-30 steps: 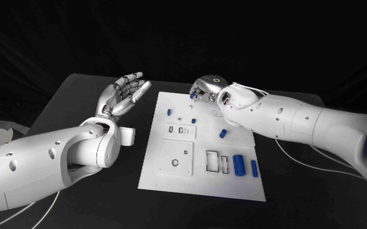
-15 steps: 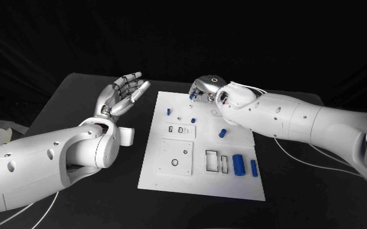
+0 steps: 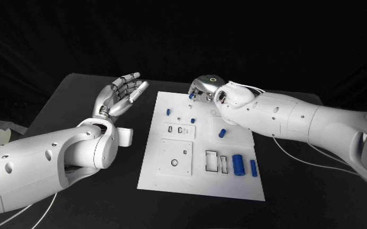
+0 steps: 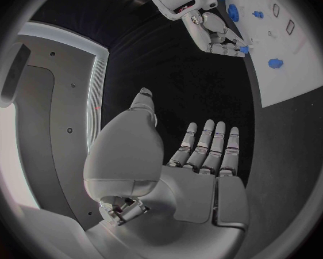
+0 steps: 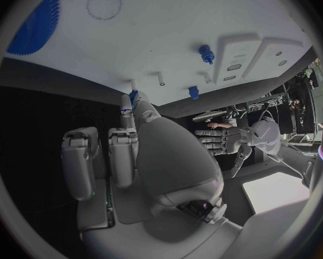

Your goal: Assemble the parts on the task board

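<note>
The white task board (image 3: 229, 184) lies in the middle of the table. My right hand (image 3: 206, 88) hovers over the board's far edge and pinches a small blue part (image 3: 190, 95) at its fingertips; the right wrist view shows the same part (image 5: 133, 96) at that hand's (image 5: 150, 155) fingertips. My left hand (image 3: 122, 94) is held open, fingers straight and apart, off the board's far left corner and holding nothing. Loose blue parts lie on the board: a peg (image 3: 168, 112), a short piece (image 3: 223, 132) and two cylinders (image 3: 238, 164) near the front right.
Raised white blocks with slots (image 3: 180, 130) and a square plate with a hole (image 3: 176, 157) sit on the board. A ridged blue part (image 5: 35, 23) lies on the board (image 5: 176, 34) near the right hand. Black table (image 3: 76, 96) surrounds the board on all sides.
Both hands have barely shifted. The right hand keeps its pinch on the small blue part above the board's far edge.
</note>
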You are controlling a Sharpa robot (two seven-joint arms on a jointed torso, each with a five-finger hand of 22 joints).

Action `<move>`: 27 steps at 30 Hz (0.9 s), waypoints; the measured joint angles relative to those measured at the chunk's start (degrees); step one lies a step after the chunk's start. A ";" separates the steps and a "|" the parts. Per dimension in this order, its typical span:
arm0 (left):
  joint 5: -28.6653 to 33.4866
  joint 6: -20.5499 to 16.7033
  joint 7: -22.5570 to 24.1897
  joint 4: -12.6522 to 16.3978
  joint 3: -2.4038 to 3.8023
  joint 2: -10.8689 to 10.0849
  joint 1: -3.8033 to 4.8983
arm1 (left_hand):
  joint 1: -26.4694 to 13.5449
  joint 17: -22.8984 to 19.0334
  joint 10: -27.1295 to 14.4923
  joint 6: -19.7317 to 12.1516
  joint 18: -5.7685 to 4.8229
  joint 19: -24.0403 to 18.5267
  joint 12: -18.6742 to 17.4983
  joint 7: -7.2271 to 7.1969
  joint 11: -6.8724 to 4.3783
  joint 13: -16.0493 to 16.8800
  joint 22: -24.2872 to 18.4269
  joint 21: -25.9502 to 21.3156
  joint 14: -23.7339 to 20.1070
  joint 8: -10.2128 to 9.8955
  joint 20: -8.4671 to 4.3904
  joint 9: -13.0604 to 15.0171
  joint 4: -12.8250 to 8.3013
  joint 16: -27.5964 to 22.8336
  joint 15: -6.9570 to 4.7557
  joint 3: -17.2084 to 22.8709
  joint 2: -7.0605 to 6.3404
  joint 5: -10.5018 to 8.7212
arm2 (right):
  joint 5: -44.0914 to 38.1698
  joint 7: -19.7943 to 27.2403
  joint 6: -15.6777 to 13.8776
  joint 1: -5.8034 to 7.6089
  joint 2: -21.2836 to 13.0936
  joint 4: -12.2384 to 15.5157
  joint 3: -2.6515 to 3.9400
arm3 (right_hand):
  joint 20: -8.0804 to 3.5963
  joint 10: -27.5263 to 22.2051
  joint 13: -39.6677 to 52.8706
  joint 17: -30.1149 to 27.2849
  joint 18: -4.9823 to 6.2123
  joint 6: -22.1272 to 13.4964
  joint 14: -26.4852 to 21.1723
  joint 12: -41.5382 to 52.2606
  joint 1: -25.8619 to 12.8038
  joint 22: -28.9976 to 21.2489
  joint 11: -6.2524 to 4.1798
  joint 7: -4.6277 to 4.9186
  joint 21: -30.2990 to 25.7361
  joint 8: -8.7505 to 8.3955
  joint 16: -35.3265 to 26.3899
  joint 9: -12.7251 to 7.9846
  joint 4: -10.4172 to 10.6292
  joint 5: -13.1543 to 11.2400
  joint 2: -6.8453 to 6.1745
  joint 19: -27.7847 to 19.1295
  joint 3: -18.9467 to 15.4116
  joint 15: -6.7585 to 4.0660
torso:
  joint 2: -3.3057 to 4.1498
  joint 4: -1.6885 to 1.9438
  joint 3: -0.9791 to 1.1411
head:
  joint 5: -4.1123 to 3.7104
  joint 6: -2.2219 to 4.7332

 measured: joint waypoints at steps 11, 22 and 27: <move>0.00 0.00 -0.02 -0.02 0.00 -0.02 0.00 | 0.00 0.00 0.00 0.00 0.00 0.00 0.00 0.00 0.00 0.00 0.00 0.00 0.00 0.00 0.00 -0.05 0.00 0.00 0.00 0.00 0.00 0.00 | -0.25 -0.46 0.57 0.06 0.20 -0.07 0.06 | 0.00 0.00 -0.03 0.00 0.01 -0.05 0.00 0.00 0.00 -0.01 0.00 -0.02 0.00 -0.25 0.00 0.00 0.16 -0.12 -0.01 0.00 0.16 0.00 | 0.01 0.04 -0.05 | -0.18 -0.12; 0.00 -0.01 -0.03 -0.32 0.00 -0.09 0.00 | 0.00 0.00 0.00 0.00 0.00 0.00 0.00 0.00 0.00 0.00 0.00 0.00 0.00 0.00 0.00 -0.04 0.00 0.00 0.00 0.00 0.00 0.00 | -0.39 -0.88 0.83 0.06 0.08 0.15 0.12 | 0.00 0.00 -0.04 0.04 0.00 -0.21 0.00 -0.01 0.01 -0.01 0.01 -0.21 0.00 -0.25 0.00 0.00 0.16 -0.22 -0.03 0.00 0.16 0.00 | 0.03 0.13 -0.07 | -0.32 0.08; 0.00 -0.01 -0.03 -0.39 0.00 -0.09 0.00 | 0.00 0.00 0.00 0.00 0.00 0.00 0.00 0.00 0.00 0.00 0.00 0.00 0.00 0.00 0.00 -0.04 0.00 0.00 0.00 0.00 0.00 0.00 | -0.44 -0.94 0.83 0.04 0.03 0.22 0.15 | 0.00 0.00 -0.05 0.04 0.00 -0.21 0.00 -0.01 0.01 0.03 0.01 -0.21 0.00 -0.25 0.00 0.00 0.16 -0.16 -0.04 0.00 0.16 0.00 | 0.06 0.14 -0.08 | -0.38 0.09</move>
